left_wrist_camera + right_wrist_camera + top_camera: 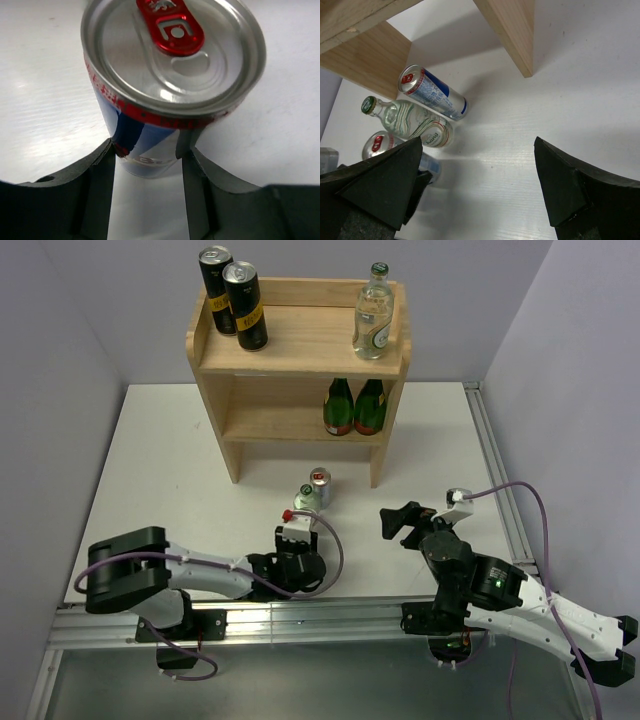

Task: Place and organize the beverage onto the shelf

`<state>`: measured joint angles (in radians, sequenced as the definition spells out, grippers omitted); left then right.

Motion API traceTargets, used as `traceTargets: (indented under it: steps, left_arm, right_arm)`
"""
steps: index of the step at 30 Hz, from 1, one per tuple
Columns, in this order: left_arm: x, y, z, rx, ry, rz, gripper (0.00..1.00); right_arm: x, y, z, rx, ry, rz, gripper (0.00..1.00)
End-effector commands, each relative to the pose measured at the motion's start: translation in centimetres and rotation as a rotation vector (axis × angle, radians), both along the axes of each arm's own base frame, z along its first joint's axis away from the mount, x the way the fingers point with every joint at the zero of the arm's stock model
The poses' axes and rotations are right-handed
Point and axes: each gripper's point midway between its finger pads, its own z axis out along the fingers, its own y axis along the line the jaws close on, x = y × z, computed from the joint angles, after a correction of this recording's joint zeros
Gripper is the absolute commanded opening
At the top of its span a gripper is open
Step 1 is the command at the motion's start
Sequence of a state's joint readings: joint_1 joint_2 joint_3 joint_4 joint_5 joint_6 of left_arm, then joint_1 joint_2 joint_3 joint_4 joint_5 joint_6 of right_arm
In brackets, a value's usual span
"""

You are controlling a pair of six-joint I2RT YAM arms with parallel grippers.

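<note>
White bench [170,470], pale lilac walls [90,300] on 3 sides.

Top view: shelf [300,365] stands far centre, well ahead of both hands. L hand [298,540] is low at centre; its wrist cam hides what it grips. Just ahead of it is the clear bottle [306,500], green cap, upright. The loose can [320,486] is just beside that, a bit further on & to the R. Both stand btwn L hand & the shelf front. R hand [398,519] is off to their R, near but apart, fingers spread w/ nothing btwn. On the shelf's top board: two black cans [246,305] w/ gold bands at far L, and a shelved bottle [374,315] at R. Lower tier, R side: two dark green bottles [338,406].

L wrist view: L hand [148,150] is clamped on the held can [170,75], which has a silver lid, red tab & blue-silver body. Both fingers [95,190] press its lower sides. Can is upright, just lifted off the bench.

R wrist view: R hand [477,150] is wide apart & empty, only bench btwn its fingers [575,190]. Ahead & to its L, seen at a slant, is a row of 3. The loose can [432,92] is furthest, close by the shelf's side panel. The clear bottle [412,122] is next, & the held can [379,144] is nearest, partly hid behind the R hand's L finger. A shelf leg is ahead, slightly R.
</note>
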<state>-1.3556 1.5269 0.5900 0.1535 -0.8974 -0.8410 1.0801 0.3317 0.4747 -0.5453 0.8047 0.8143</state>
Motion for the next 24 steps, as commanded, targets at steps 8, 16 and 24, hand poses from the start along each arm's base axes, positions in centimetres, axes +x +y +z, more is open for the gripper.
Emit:
traceTargets:
  steps: [8,16,24]
  left_arm:
    - [-1.0,6.0,14.3,-0.14,-0.099,0.15,0.0]
    - [3.7,10.4,26.6,-0.289,-0.317,0.229,0.0]
    - [11.2,11.5,31.4,-0.226,-0.405,0.247,0.0]
  right_arm:
    - [0.2,-0.2,1.1,0.049,-0.037,-0.02,1.0]
    - [0.2,-0.2,1.0,0.047,-0.038,-0.018,1.0]
    - [0.1,-0.1,1.0,0.051,-0.038,-0.012,1.0]
